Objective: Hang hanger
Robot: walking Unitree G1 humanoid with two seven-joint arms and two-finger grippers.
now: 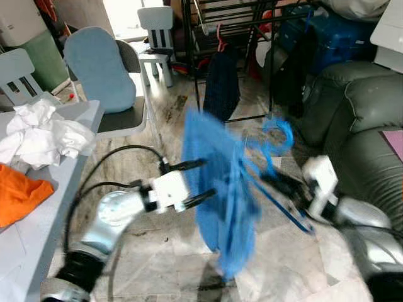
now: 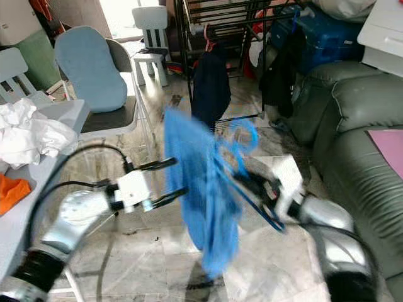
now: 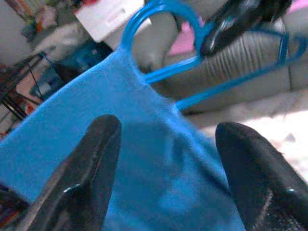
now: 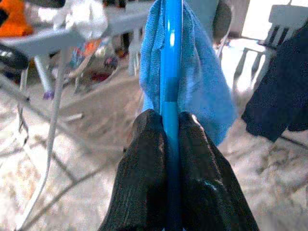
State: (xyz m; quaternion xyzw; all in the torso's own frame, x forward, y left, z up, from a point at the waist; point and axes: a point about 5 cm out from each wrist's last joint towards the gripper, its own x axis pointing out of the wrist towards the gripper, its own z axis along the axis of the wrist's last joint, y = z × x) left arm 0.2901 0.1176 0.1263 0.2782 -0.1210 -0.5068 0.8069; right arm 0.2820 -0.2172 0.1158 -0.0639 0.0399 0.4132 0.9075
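While blurred, hanger (image 1: 277,170) hook seemingly up, tilted

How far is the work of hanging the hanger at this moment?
Done: the blue cloth is only half on the blue hanger. In hand: the right end effector is shut on the hanger, and the left end effector is open beside the cloth. Left: getting the cloth fully onto the hanger, carrying it to the black drying rack behind and hooking it on.

A grey table (image 1: 38,226) stands at the robot's left; on it lie crumpled white cloths (image 1: 38,133) and, nearer, an orange cloth (image 1: 19,192); the marble floor (image 1: 170,258) carries a chair (image 1: 126,119), a small white chair (image 1: 157,38) and a black rack (image 1: 252,19).
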